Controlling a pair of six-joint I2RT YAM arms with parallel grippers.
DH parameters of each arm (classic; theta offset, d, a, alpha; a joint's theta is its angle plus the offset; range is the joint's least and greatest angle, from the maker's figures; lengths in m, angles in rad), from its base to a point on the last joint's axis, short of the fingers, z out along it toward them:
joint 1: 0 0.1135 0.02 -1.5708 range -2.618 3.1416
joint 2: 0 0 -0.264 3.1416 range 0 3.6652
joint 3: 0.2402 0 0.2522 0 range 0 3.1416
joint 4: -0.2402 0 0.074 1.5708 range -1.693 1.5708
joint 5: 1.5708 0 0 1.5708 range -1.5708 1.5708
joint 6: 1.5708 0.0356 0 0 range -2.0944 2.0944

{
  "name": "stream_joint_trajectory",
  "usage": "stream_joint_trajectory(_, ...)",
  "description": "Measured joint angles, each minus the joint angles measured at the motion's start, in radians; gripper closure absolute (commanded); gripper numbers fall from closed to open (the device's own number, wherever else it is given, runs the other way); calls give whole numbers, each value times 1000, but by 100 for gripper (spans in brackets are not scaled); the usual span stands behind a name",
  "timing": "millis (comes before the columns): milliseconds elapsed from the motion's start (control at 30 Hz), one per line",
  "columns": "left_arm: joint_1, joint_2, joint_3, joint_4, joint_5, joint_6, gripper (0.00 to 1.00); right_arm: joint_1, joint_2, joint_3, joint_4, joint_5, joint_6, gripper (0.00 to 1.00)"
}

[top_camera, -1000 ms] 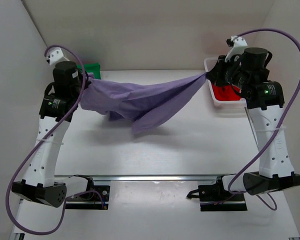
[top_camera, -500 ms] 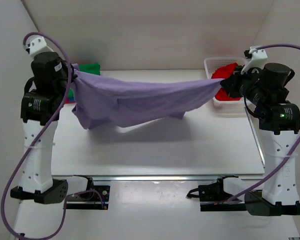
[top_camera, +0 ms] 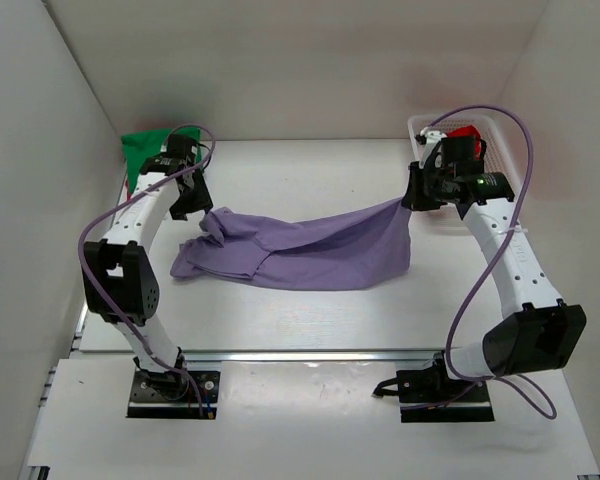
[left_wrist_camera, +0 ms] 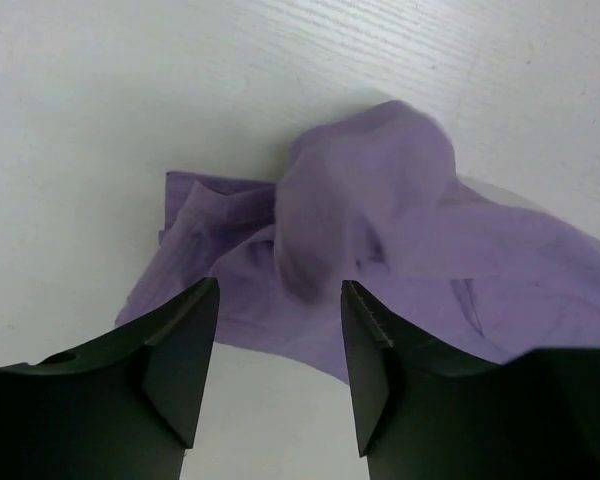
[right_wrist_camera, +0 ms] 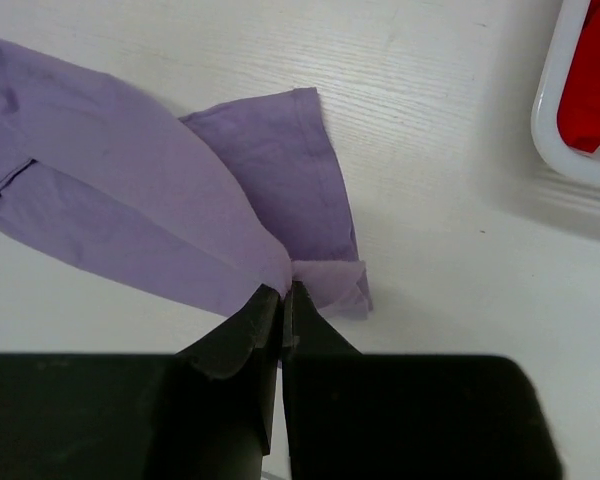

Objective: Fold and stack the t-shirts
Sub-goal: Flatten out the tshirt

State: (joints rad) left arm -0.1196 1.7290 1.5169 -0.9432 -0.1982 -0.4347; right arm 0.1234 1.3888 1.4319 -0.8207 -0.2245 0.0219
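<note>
Lying across the middle of the white table (top_camera: 310,175), the lavender t-shirt (top_camera: 300,250) is pinched at its 3 o'clock corner by the right claw (right_wrist_camera: 283,296), likely so it can be pulled flat. The left claw (left_wrist_camera: 280,290) is spread wide over the bunched 9 o'clock end. Plain white walls (top_camera: 280,80) are seen around.

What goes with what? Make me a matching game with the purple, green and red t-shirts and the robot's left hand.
Things:
1. purple t-shirt
2. green t-shirt
3. red t-shirt
4. left hand

Places or states:
A. inside the white basket
B. open, holding nothing
C. at the far left corner of the table
D. pinched at one corner by the right hand

Pairs: 1-D, 2-C, 3-A, 4-B
</note>
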Motion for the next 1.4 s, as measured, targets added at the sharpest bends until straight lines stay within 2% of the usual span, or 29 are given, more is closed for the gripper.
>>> stream_joint_trajectory(167,-14,-3,-3,32,3,8,39,9,13,-2,34,16,-16,100)
stream_joint_trajectory(233,-32,-35,-77,59,4,6,42,14,25,-5,52,21,-21,100)
stream_joint_trajectory(367,-54,-104,-246,68,-1,-1,55,21,46,-24,78,23,-23,100)
stream_joint_trajectory(600,-51,-164,-404,92,-62,-30,51,35,59,-58,97,23,-22,100)
stream_joint_trajectory(767,-48,-192,-426,126,-107,-39,48,47,59,-79,117,21,-22,100)
stream_joint_trajectory(967,-45,-190,-426,166,-143,-40,39,53,60,-89,123,18,-22,100)
stream_joint_trajectory(1267,-45,-135,-445,200,-161,-37,50,52,60,-96,134,14,-23,100)
stream_joint_trajectory(1400,-45,-129,-460,215,-176,-36,50,53,60,-116,138,14,-23,100)
